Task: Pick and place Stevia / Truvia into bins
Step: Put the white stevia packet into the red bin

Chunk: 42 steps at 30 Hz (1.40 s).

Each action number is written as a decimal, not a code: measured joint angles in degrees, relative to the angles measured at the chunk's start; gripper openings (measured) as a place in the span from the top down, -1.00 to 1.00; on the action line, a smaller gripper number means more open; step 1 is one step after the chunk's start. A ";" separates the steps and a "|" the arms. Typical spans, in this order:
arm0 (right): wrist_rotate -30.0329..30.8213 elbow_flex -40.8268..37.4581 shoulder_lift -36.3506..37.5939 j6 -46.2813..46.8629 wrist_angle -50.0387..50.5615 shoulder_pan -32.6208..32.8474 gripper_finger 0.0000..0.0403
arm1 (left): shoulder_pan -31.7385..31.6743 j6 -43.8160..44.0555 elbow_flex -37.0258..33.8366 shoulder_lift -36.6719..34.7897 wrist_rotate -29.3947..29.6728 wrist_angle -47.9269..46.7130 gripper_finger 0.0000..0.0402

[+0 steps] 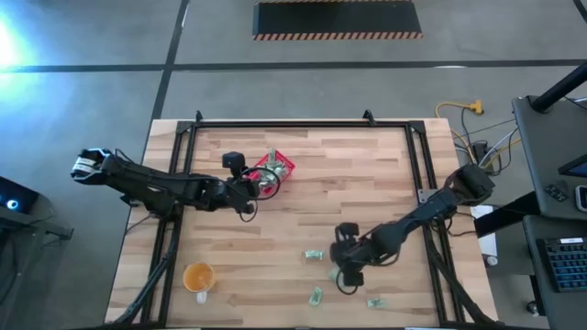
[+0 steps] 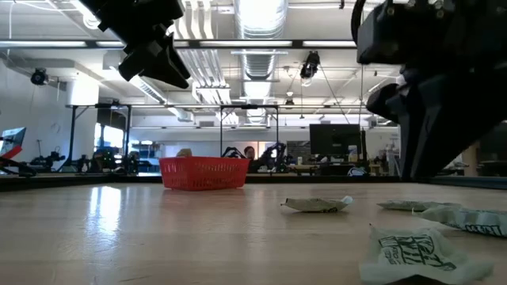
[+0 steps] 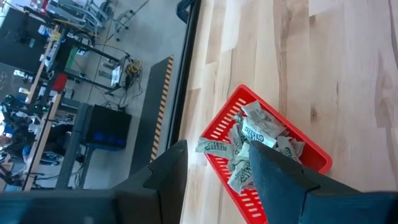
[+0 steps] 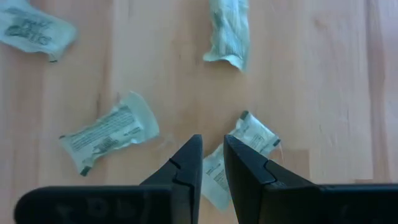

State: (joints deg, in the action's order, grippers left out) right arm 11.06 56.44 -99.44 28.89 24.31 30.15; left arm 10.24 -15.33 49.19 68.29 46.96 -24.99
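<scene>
Right wrist view: right gripper (image 4: 212,163), fingers narrow, over a pale green paper packet (image 4: 239,152); left wrist view: left gripper (image 3: 214,165), fingers part open, above the small red plastic basket (image 3: 311,152).

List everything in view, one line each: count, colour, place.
Loose packets: at least four, pale green and white, on the table near the right gripper.
Packets in basket: a heap, count unclear.
Red basket: one, far-middle table, under the left gripper.
Orange cup: one, near-left table.
Table: one, light wood.
Left gripper: open, above the basket.
Right gripper: slightly open, low over a loose packet.
</scene>
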 joint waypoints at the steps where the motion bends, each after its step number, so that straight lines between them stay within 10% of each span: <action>1: 0.09 -0.22 -0.14 0.88 -0.04 -0.02 0.72 | 0.00 0.00 0.00 0.00 0.00 0.00 0.22; 28: 2.41 -2.10 -3.38 7.76 -0.88 -0.04 0.15 | 0.00 1.55 -0.12 0.02 -0.02 0.04 0.22; 42: 2.43 -2.05 -2.82 4.16 1.93 -0.04 0.40 | 0.00 1.57 -1.08 0.07 -0.04 0.11 0.22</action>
State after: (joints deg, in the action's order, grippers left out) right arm 13.50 54.39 -102.25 33.05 26.23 30.11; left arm 10.24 -13.76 48.11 68.36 46.92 -24.88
